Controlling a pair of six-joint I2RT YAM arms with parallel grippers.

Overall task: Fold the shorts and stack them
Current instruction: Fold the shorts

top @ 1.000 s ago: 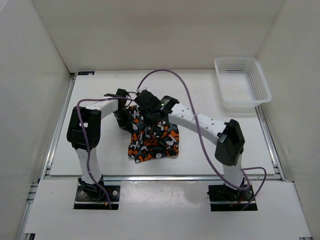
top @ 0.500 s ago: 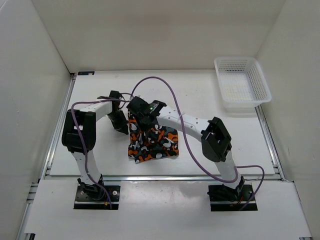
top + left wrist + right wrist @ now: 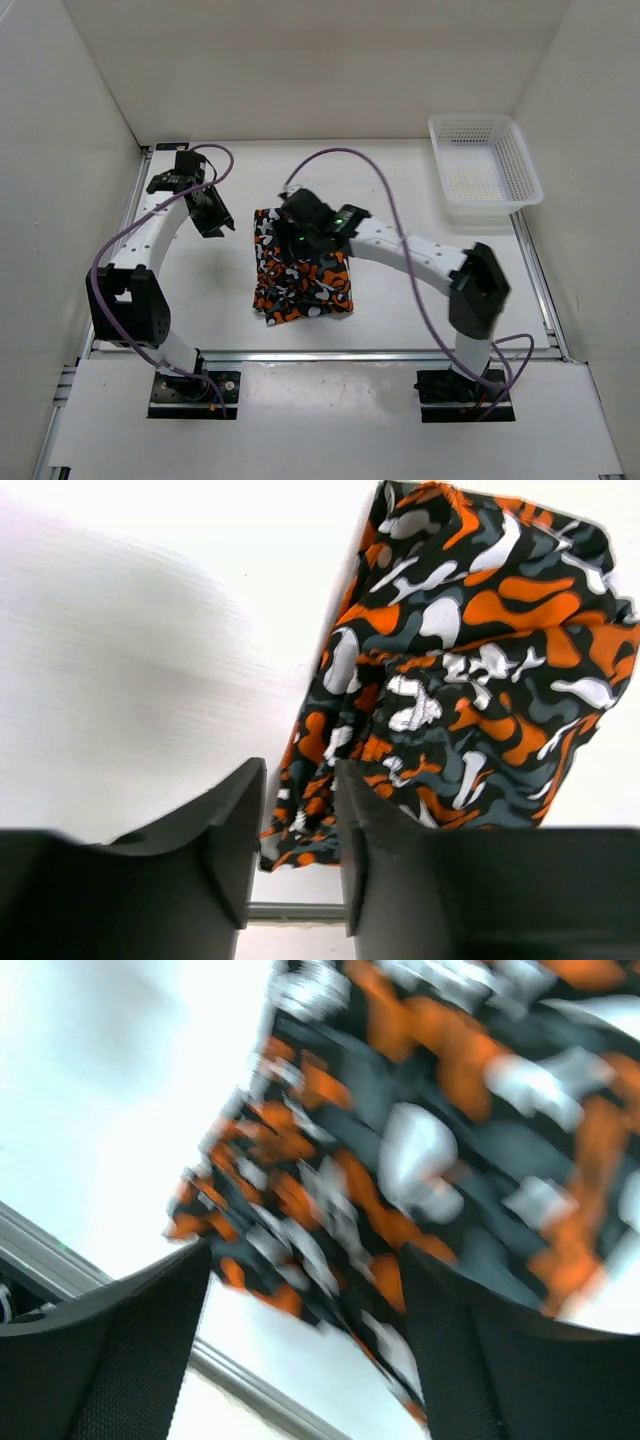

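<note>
The shorts (image 3: 305,285), printed in orange, black, grey and white blobs, lie folded in a compact rectangle in the middle of the table. My right gripper (image 3: 293,240) hovers over their far edge, open, its fingers wide apart with nothing between them. In the right wrist view the shorts (image 3: 420,1110) are blurred below the right gripper (image 3: 305,1255). My left gripper (image 3: 212,218) is off to the left of the shorts, apart from them. In the left wrist view the left gripper (image 3: 298,770) shows a narrow empty gap, with the shorts (image 3: 470,660) ahead on the table.
A white plastic mesh basket (image 3: 485,170) stands at the back right corner. White walls enclose the table on three sides. A metal rail (image 3: 320,354) runs along the near edge. Purple cables loop above both arms.
Both grippers have opened and let go of the shorts. The left arm has swung back and to the left, away from the cloth. The right gripper stays over the shorts' far edge.
</note>
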